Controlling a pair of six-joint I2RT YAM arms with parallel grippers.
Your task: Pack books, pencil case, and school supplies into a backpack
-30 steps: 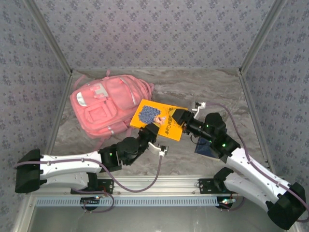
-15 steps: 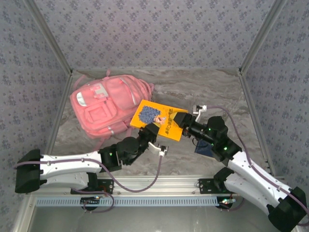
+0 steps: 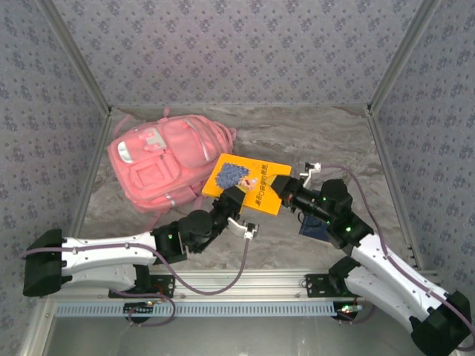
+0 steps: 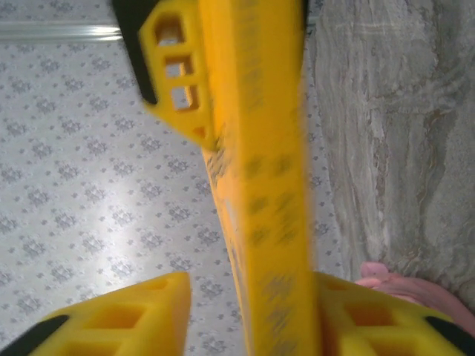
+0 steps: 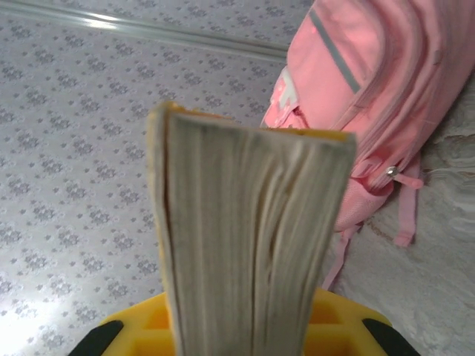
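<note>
Yellow-orange book (image 3: 241, 178) between left end effector (image 3: 233, 197) and right end effector (image 3: 279, 185), beside pink backpack (image 3: 167, 159)

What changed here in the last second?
The right gripper closed on the right edge of the yellow-orange flat book, and the left gripper opened its jaws around the book's near edge. The book itself barely shifted. The big pink fabric backpack and the dark navy book stayed put.

Backpack (image 3: 159, 167) left, open table (image 3: 319, 137) beyond
</note>
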